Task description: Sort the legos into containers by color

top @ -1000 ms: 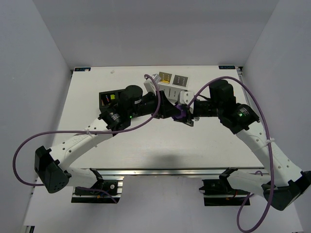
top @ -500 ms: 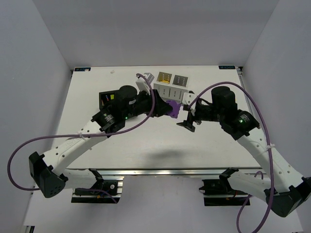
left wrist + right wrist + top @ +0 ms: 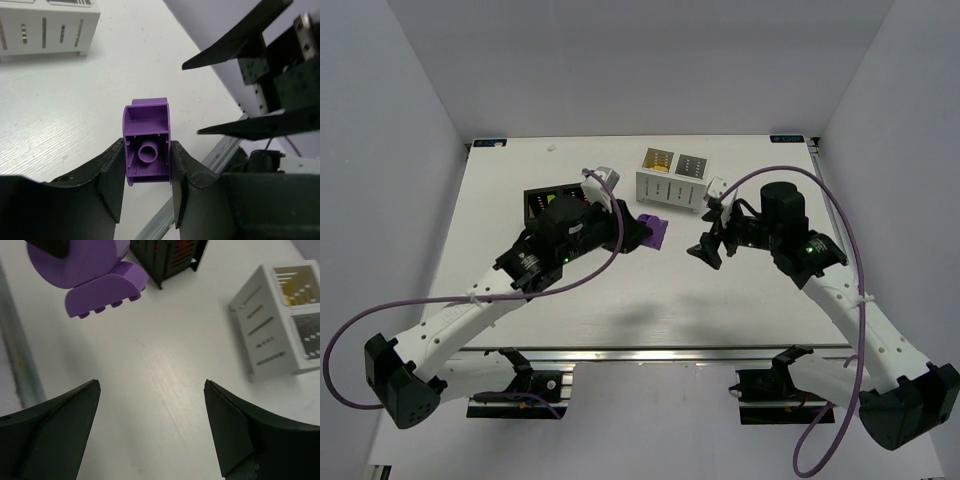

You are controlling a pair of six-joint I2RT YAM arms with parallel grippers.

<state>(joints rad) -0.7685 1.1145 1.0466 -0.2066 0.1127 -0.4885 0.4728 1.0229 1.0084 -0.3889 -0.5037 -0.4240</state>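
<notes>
Now my left gripper [image 3: 147,155] clamps the purple brick [image 3: 146,117] above the tabletop [image 3: 620,290], near the white box [image 3: 672,182]; my right gripper [image 3: 151,387] gapes empty. Pinched by its sides, the brick could twist loose mid-carry.

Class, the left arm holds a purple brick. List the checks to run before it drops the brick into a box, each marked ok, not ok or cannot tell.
1. purple brick clamped by left gripper: ok.
2. right gripper open, apart from the brick: ok.
3. Brick above the white box: not ok, over table.
4. second cell, beside the yellow cell, holds purple: cannot tell.
</notes>
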